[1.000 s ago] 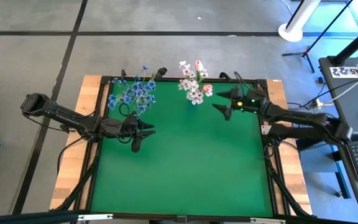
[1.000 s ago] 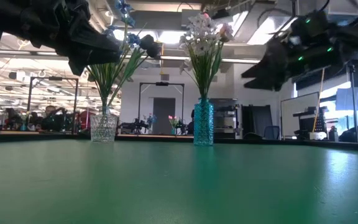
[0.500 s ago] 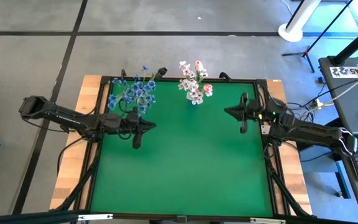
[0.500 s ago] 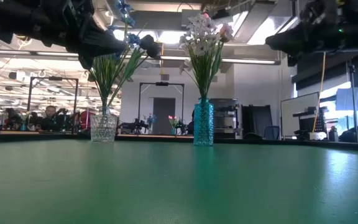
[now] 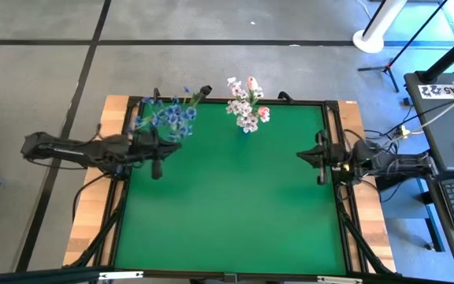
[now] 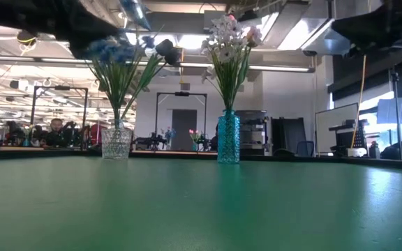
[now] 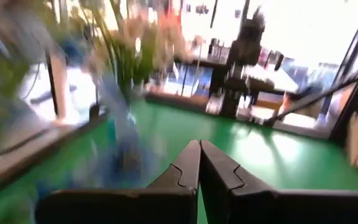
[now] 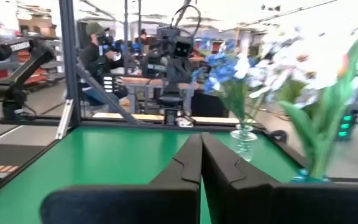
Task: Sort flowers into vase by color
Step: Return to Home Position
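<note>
Blue flowers [image 5: 168,117] and a dark bud [image 6: 165,49] stand on green stems in a clear glass vase [image 6: 116,143] at the far left of the green table. White and pink flowers [image 5: 246,106] stand in a teal vase [image 6: 228,137] at the far middle. My left gripper [image 5: 162,151] hovers shut just near of the blue flowers, at the table's left edge, and its wrist view shows the fingers [image 7: 199,155] together. My right gripper [image 5: 301,155] hovers shut at the right edge, fingers [image 8: 201,149] together, pointing toward both vases [image 8: 244,140].
The green mat [image 5: 235,205] spreads wide between the two arms and toward the near edge. A black frame rail [image 5: 333,126] runs along the table's sides. People and equipment show in the room behind the table [image 6: 54,129].
Both grippers have shut with nothing between the fingers. My left gripper has moved up and a little toward the table's left edge, nearer the blue flowers. My right gripper has pulled back toward the right edge and a little nearer, away from the teal vase. The flowers stay in their vases.
</note>
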### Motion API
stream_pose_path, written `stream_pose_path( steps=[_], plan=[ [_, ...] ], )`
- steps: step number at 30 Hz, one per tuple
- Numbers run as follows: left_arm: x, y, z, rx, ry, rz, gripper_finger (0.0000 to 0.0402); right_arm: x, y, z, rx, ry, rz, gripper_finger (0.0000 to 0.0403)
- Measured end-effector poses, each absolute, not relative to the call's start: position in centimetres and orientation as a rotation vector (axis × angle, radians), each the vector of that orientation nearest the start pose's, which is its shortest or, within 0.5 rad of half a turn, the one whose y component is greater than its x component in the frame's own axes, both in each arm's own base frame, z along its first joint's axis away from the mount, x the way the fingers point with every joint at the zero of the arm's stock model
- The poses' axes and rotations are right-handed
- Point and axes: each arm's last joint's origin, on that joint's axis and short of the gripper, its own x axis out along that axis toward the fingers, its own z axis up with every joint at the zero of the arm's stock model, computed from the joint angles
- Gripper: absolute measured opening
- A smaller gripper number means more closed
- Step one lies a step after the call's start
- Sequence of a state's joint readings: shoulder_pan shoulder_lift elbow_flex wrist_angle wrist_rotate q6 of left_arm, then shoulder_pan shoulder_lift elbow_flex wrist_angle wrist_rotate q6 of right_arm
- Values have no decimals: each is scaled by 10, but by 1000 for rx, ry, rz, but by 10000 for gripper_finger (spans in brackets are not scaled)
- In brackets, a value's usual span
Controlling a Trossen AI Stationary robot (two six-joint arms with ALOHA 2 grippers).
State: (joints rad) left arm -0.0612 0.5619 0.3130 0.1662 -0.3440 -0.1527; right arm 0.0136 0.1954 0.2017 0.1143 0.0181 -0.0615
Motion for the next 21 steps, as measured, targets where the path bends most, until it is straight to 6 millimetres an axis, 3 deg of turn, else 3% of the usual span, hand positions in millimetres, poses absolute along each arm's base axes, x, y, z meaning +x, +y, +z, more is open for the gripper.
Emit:
stream_pose_path(
  steps=[3,6,10,13,21],
  plan=[
    [127,1,243,-144,-29,255,1,88,3,230,-73,-136,-35,7],
    [119,1,233,-125,-60,217,0,78,4,229,-105,-158,-13,7],
    [115,1,200,-130,-79,231,0,81,7,224,-147,-137,27,3],
    [113,2,179,-147,-129,224,0,85,8,210,-148,-91,59,4],
    [113,2,173,-134,-60,196,0,96,10,174,-152,-70,91,5]
  ],
)
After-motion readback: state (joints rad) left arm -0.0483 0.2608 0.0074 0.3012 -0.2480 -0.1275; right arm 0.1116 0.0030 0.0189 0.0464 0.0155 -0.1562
